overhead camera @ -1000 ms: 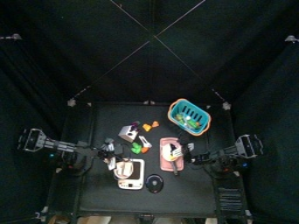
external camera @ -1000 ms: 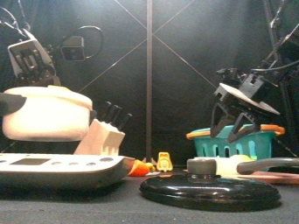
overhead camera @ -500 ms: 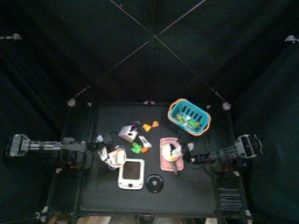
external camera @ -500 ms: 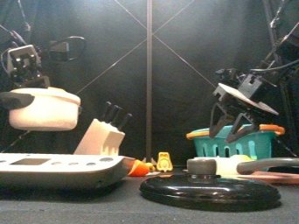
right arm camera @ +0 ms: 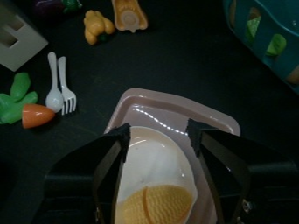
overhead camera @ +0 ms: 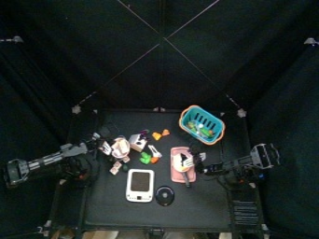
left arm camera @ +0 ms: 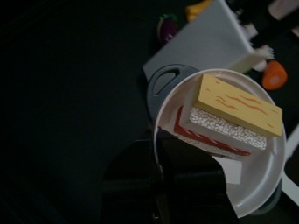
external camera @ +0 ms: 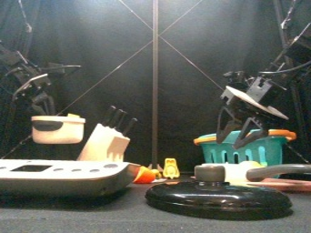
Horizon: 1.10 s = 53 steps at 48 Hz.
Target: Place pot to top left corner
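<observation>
— Moved back and toward the table's left edge since a second ago, hasn't it, the pot (external camera: 58, 128)?
— Yes; the left gripper (overhead camera: 97, 147) holds it in the air, jaws closed on its rim, left of the white block (external camera: 105, 142). A layered yellow piece (left arm camera: 236, 112) sits inside.
— And the right gripper (right arm camera: 160, 144)?
— Jaws spread apart, holding nothing, over the pink tray (right arm camera: 176, 122), beside the teal basket (overhead camera: 204, 123).
</observation>
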Available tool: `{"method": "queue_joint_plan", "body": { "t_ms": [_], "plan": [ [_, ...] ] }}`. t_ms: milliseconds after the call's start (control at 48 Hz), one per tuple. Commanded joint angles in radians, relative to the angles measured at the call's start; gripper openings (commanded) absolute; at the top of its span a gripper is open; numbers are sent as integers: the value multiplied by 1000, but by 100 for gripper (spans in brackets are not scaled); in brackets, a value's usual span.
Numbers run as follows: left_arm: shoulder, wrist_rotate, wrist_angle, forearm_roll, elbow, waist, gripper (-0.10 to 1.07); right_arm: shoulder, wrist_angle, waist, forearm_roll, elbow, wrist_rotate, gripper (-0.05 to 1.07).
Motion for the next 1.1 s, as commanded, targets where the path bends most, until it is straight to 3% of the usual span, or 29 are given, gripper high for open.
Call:
{"method": "queue_joint_plan", "body": {
  "t_ms": [0, 229, 438, 854, 1083],
  "plan": [
    [5, -5, -57, 3, -15, 61, 37, -9, 2, -8, -5, -17, 3, 89],
    [5, -8, -83, -28, 8, 201, 37, -8, 2, -11, -5, -17, 3, 89],
    [26, -8, -163, -21, 12, 279, 37, -5, 0, -20, -5, -18, 3, 89],
    [290, -6, -402, -54, 0, 422, 37, -2, -18, -35, -15, -18, 2, 89],
    [374, -3, -434, -52, -11, 465, 37, 11, -26, -41, -15, -25, 2, 89]
  ]
}}
